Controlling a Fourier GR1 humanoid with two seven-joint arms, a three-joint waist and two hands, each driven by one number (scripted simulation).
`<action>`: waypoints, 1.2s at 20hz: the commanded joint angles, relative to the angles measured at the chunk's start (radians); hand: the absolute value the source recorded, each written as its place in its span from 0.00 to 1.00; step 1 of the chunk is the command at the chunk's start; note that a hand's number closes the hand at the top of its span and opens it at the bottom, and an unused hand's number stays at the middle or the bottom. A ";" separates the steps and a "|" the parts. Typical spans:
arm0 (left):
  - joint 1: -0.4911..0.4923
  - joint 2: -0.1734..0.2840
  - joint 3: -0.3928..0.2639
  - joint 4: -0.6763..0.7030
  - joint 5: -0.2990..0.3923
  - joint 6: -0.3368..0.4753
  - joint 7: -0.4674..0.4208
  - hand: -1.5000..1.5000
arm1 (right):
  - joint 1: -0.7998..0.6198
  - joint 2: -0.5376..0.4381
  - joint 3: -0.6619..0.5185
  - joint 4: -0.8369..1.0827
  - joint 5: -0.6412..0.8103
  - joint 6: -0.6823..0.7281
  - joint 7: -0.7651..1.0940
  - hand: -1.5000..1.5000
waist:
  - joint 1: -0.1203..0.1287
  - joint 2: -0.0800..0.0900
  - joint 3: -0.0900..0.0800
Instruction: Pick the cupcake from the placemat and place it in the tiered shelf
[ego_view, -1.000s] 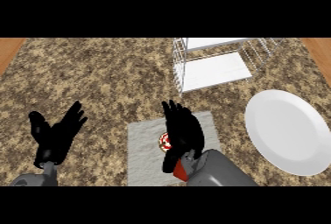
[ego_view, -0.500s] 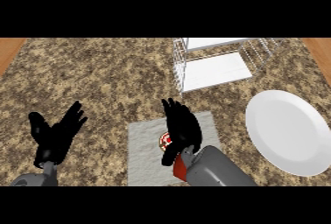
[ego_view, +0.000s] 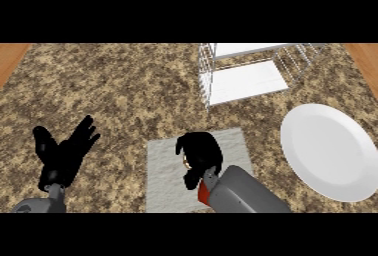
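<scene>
The right hand (ego_view: 201, 154) curled over the cupcake (ego_view: 186, 161) on the grey placemat (ego_view: 166, 170), almost hiding it. The left hand (ego_view: 65, 152) rested open at the lower left, fingers up

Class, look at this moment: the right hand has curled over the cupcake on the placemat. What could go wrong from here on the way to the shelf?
1. The right hand hides nearly all of the cupcake, so the grasp may sit off-centre and it could slip when lifted.
2. The tiered shelf has thin wire sides; the hand could catch them on entry.
3. The white plate lies beside the path; a wide swing might nudge it.
</scene>
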 joint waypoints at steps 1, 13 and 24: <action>0.014 -0.018 0.002 0.017 -0.027 0.010 0.024 0.50 | 0.052 0.009 0.000 -0.005 0.005 0.015 -0.070 1.00 | -0.006 0.009 -0.004; 0.010 -0.042 0.020 -0.021 -0.043 0.003 0.051 0.50 | 0.070 -0.176 -0.098 -0.241 -0.094 0.104 -0.219 1.00 | -0.010 0.008 -0.004; 0.006 -0.034 0.048 0.014 -0.039 -0.017 0.054 0.50 | 0.060 -0.180 -0.245 -0.820 -0.060 0.116 0.060 1.00 | -0.025 0.003 -0.005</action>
